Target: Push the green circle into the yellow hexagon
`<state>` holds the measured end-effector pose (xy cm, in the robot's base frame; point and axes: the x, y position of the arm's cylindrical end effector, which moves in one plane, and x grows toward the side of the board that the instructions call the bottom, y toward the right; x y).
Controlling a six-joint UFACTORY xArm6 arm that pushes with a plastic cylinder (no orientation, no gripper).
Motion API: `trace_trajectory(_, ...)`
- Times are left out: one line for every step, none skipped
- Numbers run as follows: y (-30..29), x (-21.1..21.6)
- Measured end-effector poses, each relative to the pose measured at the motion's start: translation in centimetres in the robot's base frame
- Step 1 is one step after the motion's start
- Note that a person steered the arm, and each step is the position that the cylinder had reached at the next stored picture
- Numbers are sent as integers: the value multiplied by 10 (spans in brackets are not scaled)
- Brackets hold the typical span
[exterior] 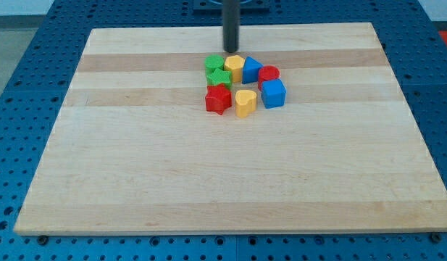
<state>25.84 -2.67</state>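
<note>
My tip stands just above the cluster of blocks, close to the top edge of the yellow hexagon and up-right of the green circle. The green star lies right below that green circle and touches the yellow hexagon's lower-left side. The tip is apart from the green star, with the green circle between them.
A blue triangle sits against the hexagon's right side, with a red circle and a blue cube to its right. A red star and a yellow heart lie below. The wooden board carries them all.
</note>
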Motion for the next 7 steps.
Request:
trace_trajectory(-40, 12)
trace_trajectory(-68, 36)
trace_trajectory(-68, 53)
trace_trajectory(-65, 52)
trace_trajectory(-63, 49)
trace_trajectory(-59, 50)
trace_trajectory(-58, 51)
